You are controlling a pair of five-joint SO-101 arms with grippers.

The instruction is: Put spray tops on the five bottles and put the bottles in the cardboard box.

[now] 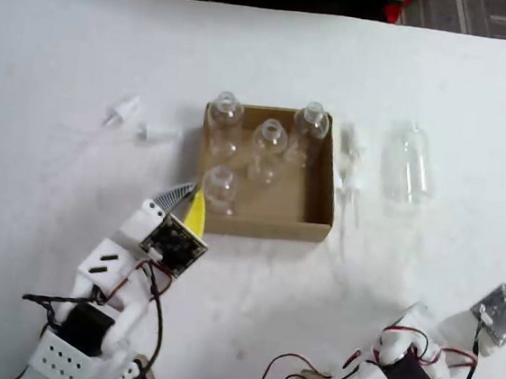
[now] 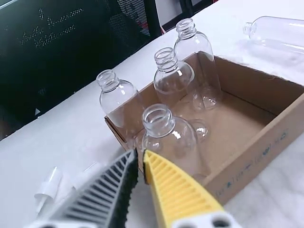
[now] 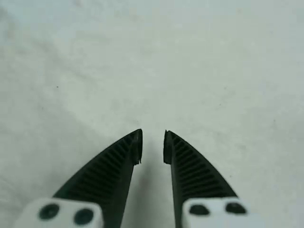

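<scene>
1. Surface: white table (image 1: pixel 60 43). A dark chair (image 2: pixel 71 42) stands beyond its far edge.
2. The cardboard box (image 1: pixel 267 229) sits mid-table with its top open. Four bottles (image 1: pixel 269 141) stand upright inside, every neck bare. One is in the near-left corner and the others are toward the middle and the far wall.
3. The fifth bottle (image 1: pixel 408 162) lies on its side on the table, right of the box and apart from it. Its long axis runs roughly parallel to the box's right wall. The neck seems to point toward the far side.
4. Two spray tops (image 1: pixel 124 111) lie loose to the left of the box. More pale pieces (image 1: pixel 352 144) lie between the box's right wall and the lying bottle; count uncertain.
5. The left gripper (image 2: pixel 140 157) is just outside the box's near-left corner. Its grey and yellow fingers are pressed almost tip to tip and hold nothing. The corner bottle (image 2: pixel 164 128) is just beyond the tips.
6. The right gripper (image 3: pixel 152 145) is over bare table, well off to the near-right of the box. Its black fingers are parted by a narrow gap with nothing between them.
7. Judgement: no top is fitted, so capping has not begun.
8. Judgement: the left arm is nearer the left-hand tops and the boxed bottles. The right arm is nearer the lying bottle, which should be gripped across its long axis.
</scene>
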